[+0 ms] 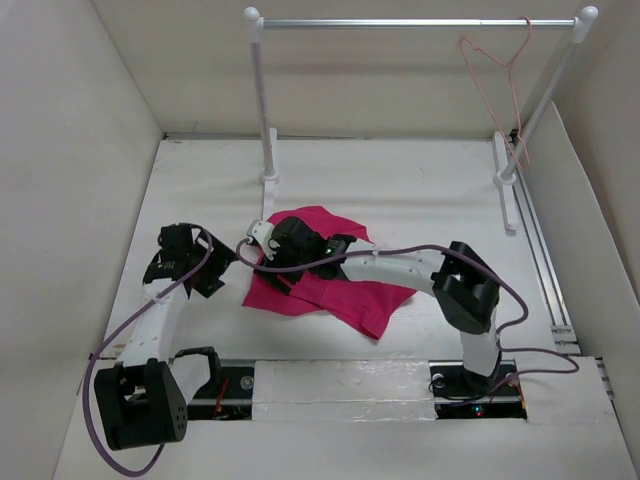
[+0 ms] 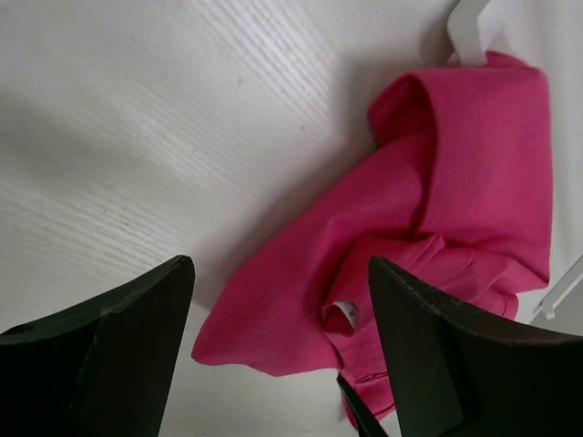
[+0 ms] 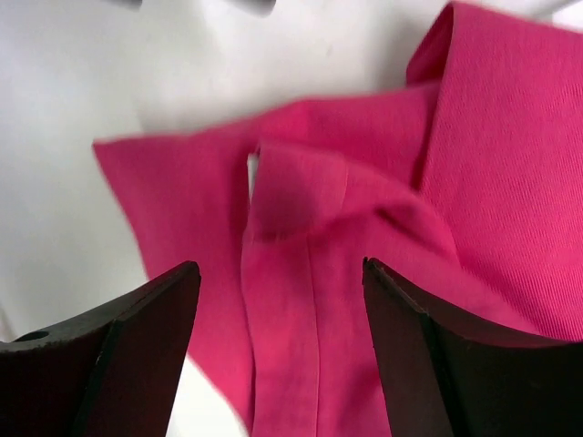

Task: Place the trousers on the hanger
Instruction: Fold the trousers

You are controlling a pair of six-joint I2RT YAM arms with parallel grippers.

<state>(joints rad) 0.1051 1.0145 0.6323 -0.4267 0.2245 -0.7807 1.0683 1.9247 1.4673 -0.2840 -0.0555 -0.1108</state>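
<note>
My left gripper (image 2: 280, 269) wide, empty; trousers (image 1: 360, 305) on table just ahead, to its right. My right gripper (image 3: 281, 268) wide, directly over crumpled trousers, gripping nothing. Hanger (image 1: 511, 75) on rail (image 1: 400, 22), well beyond both.

White arm links (image 1: 155, 325), chunky black joints (image 1: 468, 295) and jaws, purple cables (image 1: 400, 250).

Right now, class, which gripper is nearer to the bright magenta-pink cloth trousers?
Right. The right gripper hangs open directly over the crumpled trousers lying on the table. The left gripper, also open, sits apart from them, off their left edge.
</note>
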